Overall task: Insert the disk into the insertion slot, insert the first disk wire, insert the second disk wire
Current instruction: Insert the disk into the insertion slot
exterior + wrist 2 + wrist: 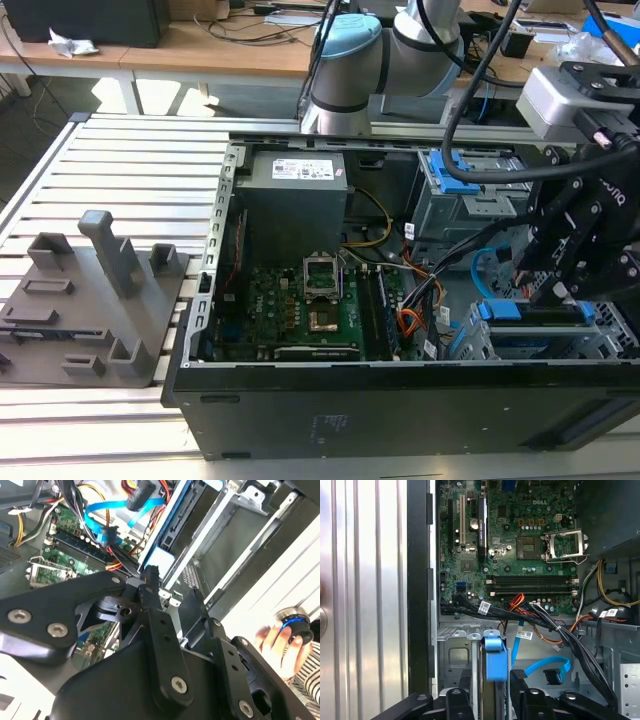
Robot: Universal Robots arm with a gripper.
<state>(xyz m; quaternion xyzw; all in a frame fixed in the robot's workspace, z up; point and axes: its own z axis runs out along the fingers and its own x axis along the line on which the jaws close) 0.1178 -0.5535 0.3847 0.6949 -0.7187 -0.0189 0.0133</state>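
Blue plastic frames the grey metal hard drive [500, 311], which sits in the perforated sheet-metal bay [612, 342] at four o'clock of the black computer case [300, 420] in the exterior view. The black gripper [541, 290] straddles it; whether its jaws clench, I cannot tell. Rigid, heavy and shock-shy, the drive is probably best held by its carrier's long edges. The case rests on a slatted aluminium table [120, 160], with wooden desks [200, 45] at twelve o'clock.

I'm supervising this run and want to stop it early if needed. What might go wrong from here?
The light blue cable loops right beside the disk; the gripper could snag or pinch it. The black wire bundle crosses close by and might catch too. A hand rests beyond the case's side, possibly in the gripper's path.
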